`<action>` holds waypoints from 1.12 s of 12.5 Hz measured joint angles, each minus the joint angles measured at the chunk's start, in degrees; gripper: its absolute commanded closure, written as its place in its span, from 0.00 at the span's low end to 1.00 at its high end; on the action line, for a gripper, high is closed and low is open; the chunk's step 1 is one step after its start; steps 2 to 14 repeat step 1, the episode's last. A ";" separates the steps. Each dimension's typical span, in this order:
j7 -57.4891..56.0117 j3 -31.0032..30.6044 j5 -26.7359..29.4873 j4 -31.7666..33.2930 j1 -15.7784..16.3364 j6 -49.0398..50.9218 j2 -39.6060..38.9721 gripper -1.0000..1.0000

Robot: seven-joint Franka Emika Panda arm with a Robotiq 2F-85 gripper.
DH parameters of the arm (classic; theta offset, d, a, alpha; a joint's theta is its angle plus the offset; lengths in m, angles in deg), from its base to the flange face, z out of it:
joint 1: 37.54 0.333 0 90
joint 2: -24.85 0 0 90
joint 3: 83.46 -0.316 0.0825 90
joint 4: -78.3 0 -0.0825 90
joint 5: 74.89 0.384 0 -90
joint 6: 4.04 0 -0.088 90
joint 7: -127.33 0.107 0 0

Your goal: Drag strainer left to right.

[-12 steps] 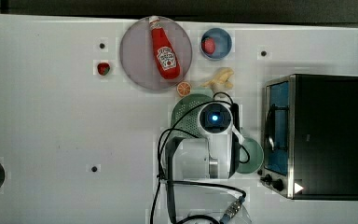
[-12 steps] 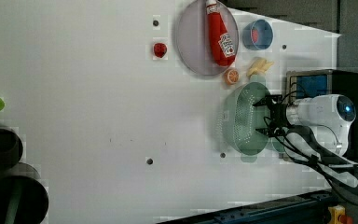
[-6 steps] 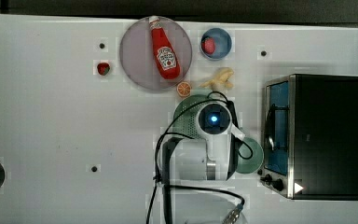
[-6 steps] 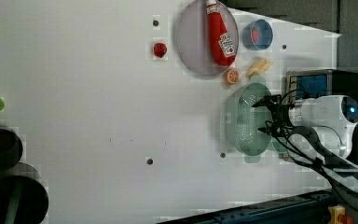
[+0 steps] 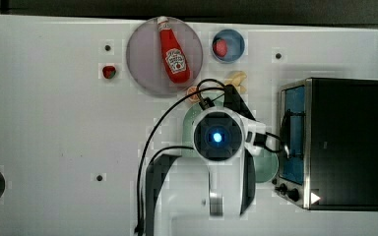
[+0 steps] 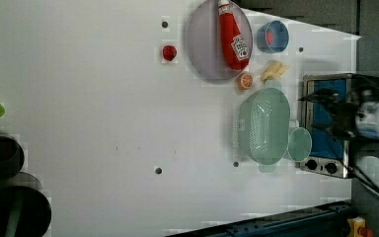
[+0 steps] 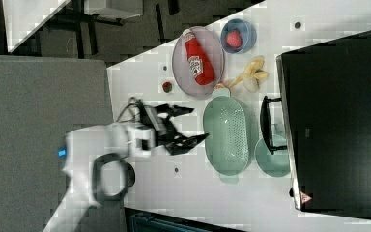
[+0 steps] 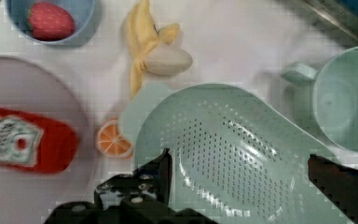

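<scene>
The pale mint-green oval strainer lies on the white table, between the orange slice and the toaster oven, with the small mint cup touching its side. My gripper hangs open and empty well above the table. In the wrist view the strainer lies straight below, with one dark finger over its rim and the other over its far side. In the top view my wrist covers most of the strainer.
A toaster oven stands close to the strainer and cup. A grey-lilac plate carries a ketchup bottle. Nearby are a peeled banana, an orange slice and a blue bowl holding a strawberry.
My gripper has lifted up and away from the strainer's rim. The strainer stays where it was beside the cup.
</scene>
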 measured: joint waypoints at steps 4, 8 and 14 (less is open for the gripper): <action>-1.48 -1.03 1.13 -1.34 -0.21 4.67 3.99 0.00; -1.48 -1.03 1.13 -1.34 -0.21 4.67 3.99 0.00; -1.48 -1.03 1.13 -1.34 -0.21 4.67 3.99 0.00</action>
